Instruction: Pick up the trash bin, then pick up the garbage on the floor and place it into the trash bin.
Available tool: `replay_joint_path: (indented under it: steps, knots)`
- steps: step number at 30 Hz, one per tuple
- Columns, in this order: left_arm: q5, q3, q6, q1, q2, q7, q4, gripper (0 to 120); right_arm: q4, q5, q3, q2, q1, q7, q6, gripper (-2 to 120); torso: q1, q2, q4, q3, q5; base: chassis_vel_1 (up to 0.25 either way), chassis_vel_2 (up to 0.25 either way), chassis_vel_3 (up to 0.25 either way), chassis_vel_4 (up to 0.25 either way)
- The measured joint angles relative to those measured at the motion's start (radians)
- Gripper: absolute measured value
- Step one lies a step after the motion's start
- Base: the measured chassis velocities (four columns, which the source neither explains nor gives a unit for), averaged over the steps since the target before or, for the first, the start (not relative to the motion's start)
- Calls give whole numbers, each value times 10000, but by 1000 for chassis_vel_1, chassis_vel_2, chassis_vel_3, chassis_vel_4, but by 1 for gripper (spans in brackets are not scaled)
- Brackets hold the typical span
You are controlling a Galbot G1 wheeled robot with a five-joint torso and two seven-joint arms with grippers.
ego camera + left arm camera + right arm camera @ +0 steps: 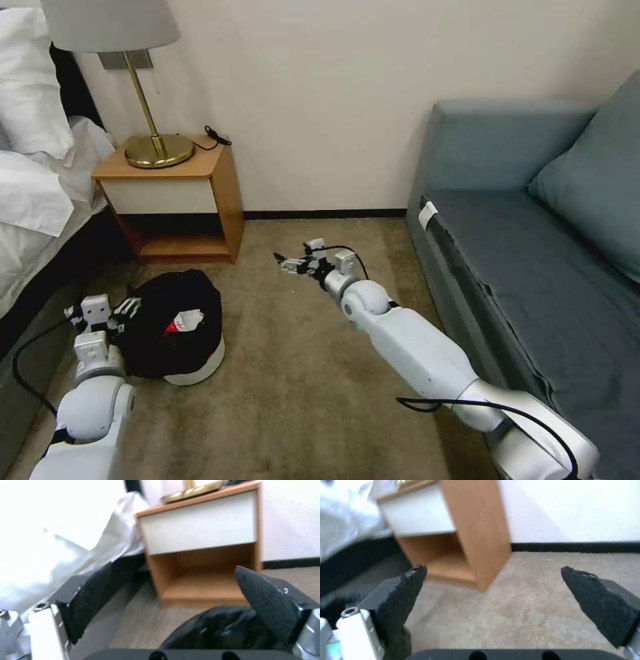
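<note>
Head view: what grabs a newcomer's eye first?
The trash bin, lined with a black bag, stands on the carpet before the wooden nightstand, with red and white litter showing inside. The left tool sits open at the bin's rim nearest the bed, while the right tool hangs open and empty over bare carpet between the bin and the grey-blue sofa.

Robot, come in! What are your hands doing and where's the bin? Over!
Left hand open at the black-bagged round trash bin, not gripping. Right hand open, empty over the beige carpet. Red-white crushed cup inside bin. Nothing blocking.
</note>
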Motion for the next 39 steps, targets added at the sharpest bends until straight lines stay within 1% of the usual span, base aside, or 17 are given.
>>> replay_joint_path:
  steps: [1, 2, 3, 4, 6, 7, 10, 12, 13, 18, 39]
  knots:
    - [138, 305, -94, -257, -57, 58, 155, 100, 52, 358, 395, 24, -233, 12, 91, 100, 0, 0, 0, 1, 0, 0, 0, 0, 0]
    - [243, 535, -124, -429, -96, 129, 217, 100, 87, 459, 674, 43, -370, 1, 153, 100, 0, 0, -4, 1, -5, 0, 0, 0, 0]
    - [274, 654, -125, -502, -111, 145, 234, 100, 93, 474, 790, 57, -426, -20, 192, 100, 0, 0, -3, 0, -4, 0, 0, 0, 0]
    - [274, 654, -125, -502, -111, 145, 234, 100, 93, 474, 790, 57, -426, -20, 192, 100, 0, 0, -3, 0, -4, 0, 0, 0, 0]
    - [348, 1129, -66, -752, -223, 253, 335, 100, 32, 408, 1151, 191, -571, -99, 334, 100, 0, 0, 1, 1, 1, 0, 0, 0, 0]
    - [348, 1129, -66, -752, -223, 253, 335, 100, 32, 408, 1151, 191, -571, -99, 334, 100, 0, 0, 1, 1, 1, 0, 0, 0, 0]
    - [704, 1612, -69, -1071, -440, 362, 636, 100, -174, 258, 1670, 493, -733, -157, 408, 100, 0, 0, 2, 1, -1, 0, 0, 0, 0]
    - [746, 1666, -70, -1100, -460, 370, 655, 100, -197, 238, 1738, 534, -760, -172, 408, 100, 0, 0, 1, 2, -1, 0, 0, 0, 0]
    - [890, 1943, -26, -1213, -519, 399, 704, 100, -307, 148, 2107, 712, -879, -280, 368, 100, 0, 0, 1, 1, -2, 0, 0, 0, 0]
    - [926, 2025, 24, -1247, -529, 396, 715, 100, -350, 104, 2471, 856, -1056, -425, 82, 100, 0, 0, 2, 1, -1, 0, 0, 0, 0]
    - [880, 1989, 50, -1231, -529, 365, 715, 100, -342, 87, 2416, 848, -1044, -438, 36, 100, 0, 0, 2, 1, -2, 0, 0, 0, 0]
